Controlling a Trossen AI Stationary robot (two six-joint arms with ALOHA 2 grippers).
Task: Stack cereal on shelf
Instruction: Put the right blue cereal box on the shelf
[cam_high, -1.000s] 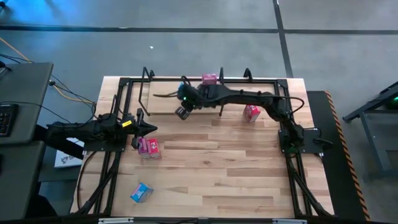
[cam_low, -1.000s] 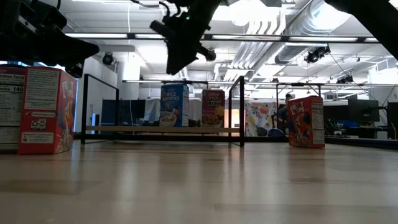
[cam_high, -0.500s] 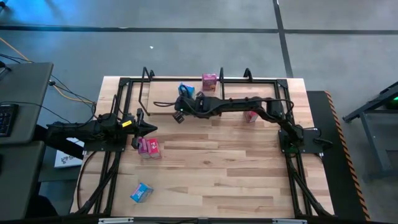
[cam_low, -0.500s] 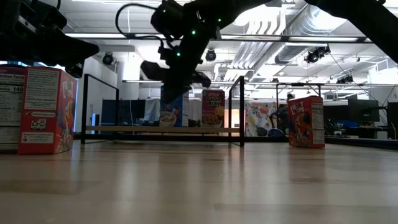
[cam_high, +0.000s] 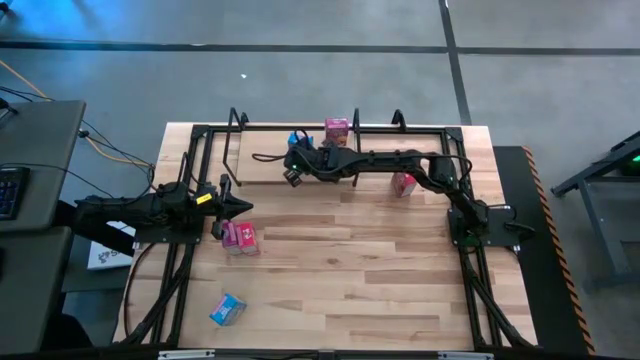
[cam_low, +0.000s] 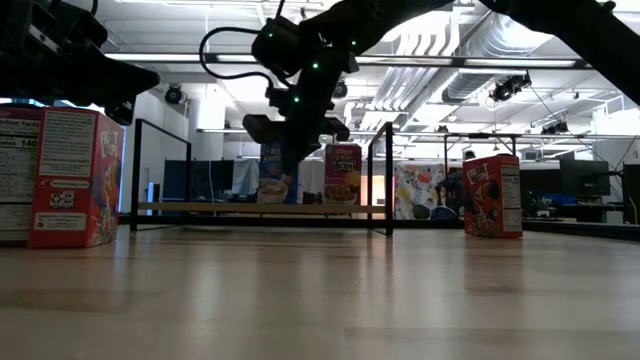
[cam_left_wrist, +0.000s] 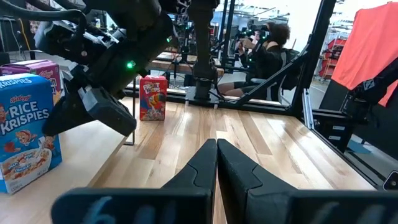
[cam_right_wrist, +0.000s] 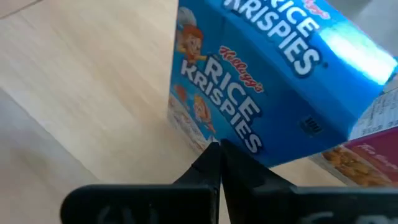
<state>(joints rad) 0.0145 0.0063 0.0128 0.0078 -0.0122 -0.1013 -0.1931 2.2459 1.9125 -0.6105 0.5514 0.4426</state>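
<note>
A blue cereal box (cam_high: 297, 140) and a pink one (cam_high: 337, 129) stand upright on the shelf (cam_high: 258, 166), at the table's far side. My right gripper (cam_high: 291, 168) is shut and hangs just in front of the blue box (cam_right_wrist: 261, 93), a little short of it, pointing at its printed front. Another pink box (cam_high: 404, 183) stands on the table to the right of the shelf. My left gripper (cam_high: 245, 207) is shut and empty at the table's left, beside two pink boxes (cam_high: 238, 237). A blue box (cam_high: 227, 309) lies near the front left.
The shelf's black upright rails (cam_low: 378, 178) stand right beside my right gripper (cam_low: 288, 150). The black frame (cam_high: 190, 180) runs along the table's left, right and far sides. A person (cam_left_wrist: 267, 53) sits beyond the table. Bare planks lie in the table's middle and near right.
My right gripper has come down from well above the shelf to the height of the blue box and tipped toward it. The arm has stretched out lower across the table. The blue box has stayed on the shelf and shows from above again.
</note>
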